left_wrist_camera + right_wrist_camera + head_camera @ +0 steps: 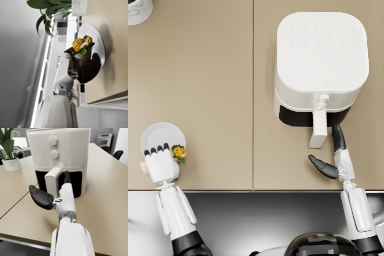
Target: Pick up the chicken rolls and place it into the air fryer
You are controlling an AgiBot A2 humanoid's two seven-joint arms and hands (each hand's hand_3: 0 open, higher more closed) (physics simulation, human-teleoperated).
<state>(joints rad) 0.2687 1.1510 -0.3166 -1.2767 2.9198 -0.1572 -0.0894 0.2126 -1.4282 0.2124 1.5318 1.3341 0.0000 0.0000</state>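
The chicken roll (179, 151), golden with green leaves, is held in my left hand (160, 162) at the near right rim of a round white plate (163, 135). In the left wrist view the roll (81, 45) sits between the dark fingers (86, 68), just above the plate (98, 42). The white air fryer (320, 60) stands at the right, its handle (318, 129) pointing toward me over a dark front. My right hand (335, 157) is open just beside that handle (53, 184), fingers stretched along it, thumb spread wide, holding nothing.
A potted plant in a marbled pot (138, 10) stands at the far left corner. The tan table (218, 90) has a seam down its middle and its front edge runs just before my hands. Bare tabletop lies between the plate and the fryer.
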